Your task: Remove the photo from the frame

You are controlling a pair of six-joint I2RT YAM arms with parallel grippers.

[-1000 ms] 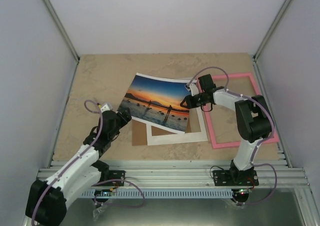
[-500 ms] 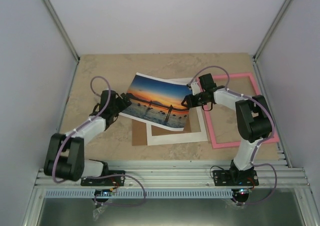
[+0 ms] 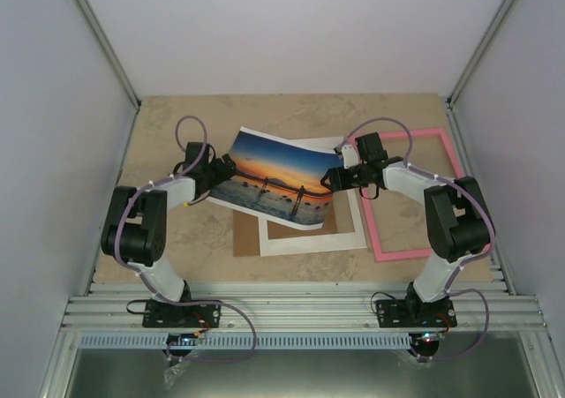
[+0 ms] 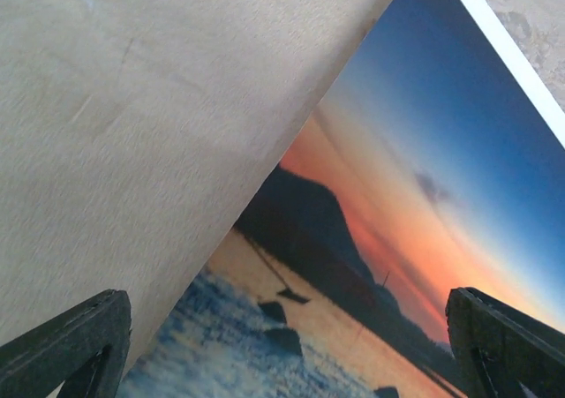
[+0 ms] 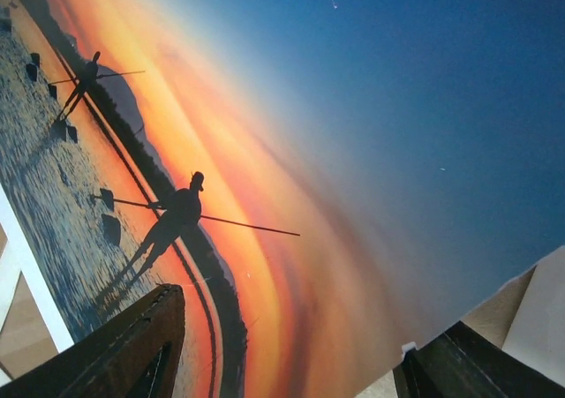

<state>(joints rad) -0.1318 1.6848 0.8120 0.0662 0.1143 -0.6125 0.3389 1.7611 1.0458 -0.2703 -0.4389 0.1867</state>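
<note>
The photo (image 3: 275, 184) lies mid-tabletop (image 3: 177, 124), its long axis left to right and its sky toward the far edge, overlapping a white mat (image 3: 309, 242) and a brown board (image 3: 244, 236). The pink frame (image 3: 415, 133) lies along the right edge. The left gripper (image 3: 222, 170) and right gripper (image 3: 331, 179) flank the photo's short sides, jaws spread wide, gripping nothing.

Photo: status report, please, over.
Left end effector open at left edge of photo. Right end effector open at right edge. Photo out of frame, over white mat. Nothing blocking.
</note>
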